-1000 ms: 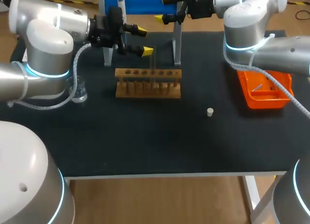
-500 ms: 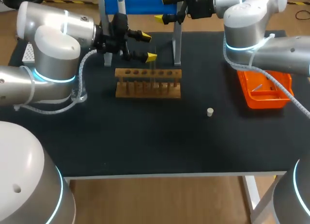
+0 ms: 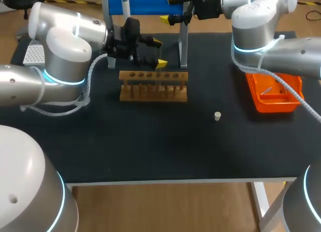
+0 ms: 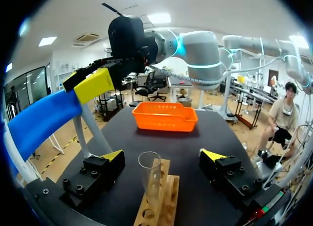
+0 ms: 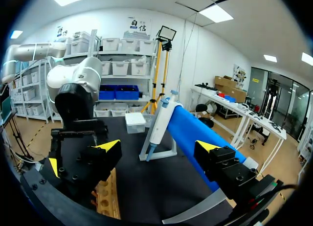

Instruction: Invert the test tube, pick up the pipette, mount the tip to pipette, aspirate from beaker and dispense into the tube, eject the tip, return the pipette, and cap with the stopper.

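Note:
A clear test tube (image 4: 149, 178) stands in the wooden rack (image 3: 153, 86), its open mouth upward. My left gripper (image 3: 159, 52) hangs over the rack's right half, open, with a yellow-tipped finger on each side of the tube (image 3: 159, 74) and clear of the glass; in its own wrist view the gripper (image 4: 163, 156) straddles the tube. My right gripper (image 3: 170, 9) is open beside the blue stand bar (image 3: 150, 3). The pipette (image 5: 161, 119) hangs on that stand, ahead of the right gripper (image 5: 158, 147). A small white stopper (image 3: 217, 116) lies on the black mat. The beaker is hidden.
An orange tray (image 3: 275, 94) sits at the right of the table, under my right arm. A white tip box (image 3: 34, 53) stands at the far left. The stand's metal legs (image 3: 183, 46) rise just behind the rack.
My left gripper has moved right and down from beside the stand to the rack, and its fingers now flank the tube. The right arm has stayed put.

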Motion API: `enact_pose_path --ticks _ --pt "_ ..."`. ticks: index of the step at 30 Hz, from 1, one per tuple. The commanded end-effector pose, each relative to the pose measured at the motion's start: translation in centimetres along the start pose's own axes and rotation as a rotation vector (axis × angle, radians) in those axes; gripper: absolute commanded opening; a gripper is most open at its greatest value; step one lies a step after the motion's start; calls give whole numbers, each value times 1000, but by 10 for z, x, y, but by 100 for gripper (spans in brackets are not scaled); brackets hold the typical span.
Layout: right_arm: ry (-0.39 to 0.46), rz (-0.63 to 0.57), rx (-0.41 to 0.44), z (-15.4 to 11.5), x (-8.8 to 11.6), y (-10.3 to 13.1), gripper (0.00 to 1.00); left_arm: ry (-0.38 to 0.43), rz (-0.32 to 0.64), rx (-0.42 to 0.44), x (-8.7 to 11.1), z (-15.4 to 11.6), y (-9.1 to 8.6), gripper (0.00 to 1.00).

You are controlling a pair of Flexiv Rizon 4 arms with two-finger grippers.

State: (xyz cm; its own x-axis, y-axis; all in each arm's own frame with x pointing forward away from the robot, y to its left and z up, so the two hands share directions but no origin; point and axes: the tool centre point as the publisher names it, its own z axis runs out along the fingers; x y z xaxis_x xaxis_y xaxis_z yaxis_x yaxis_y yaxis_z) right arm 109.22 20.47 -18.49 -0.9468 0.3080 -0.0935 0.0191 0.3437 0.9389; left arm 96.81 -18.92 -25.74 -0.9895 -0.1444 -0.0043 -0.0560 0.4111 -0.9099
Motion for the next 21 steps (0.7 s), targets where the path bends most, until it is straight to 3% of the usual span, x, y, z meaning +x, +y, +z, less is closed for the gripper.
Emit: enact_pose_path --ticks 1,21 --pt "5 1 3 -1 -1 0 100 11 1 -3 -7 12 9 100" --pt "5 1 3 -1 -1 0 100 -5 35 -49 -20 26 25 100"
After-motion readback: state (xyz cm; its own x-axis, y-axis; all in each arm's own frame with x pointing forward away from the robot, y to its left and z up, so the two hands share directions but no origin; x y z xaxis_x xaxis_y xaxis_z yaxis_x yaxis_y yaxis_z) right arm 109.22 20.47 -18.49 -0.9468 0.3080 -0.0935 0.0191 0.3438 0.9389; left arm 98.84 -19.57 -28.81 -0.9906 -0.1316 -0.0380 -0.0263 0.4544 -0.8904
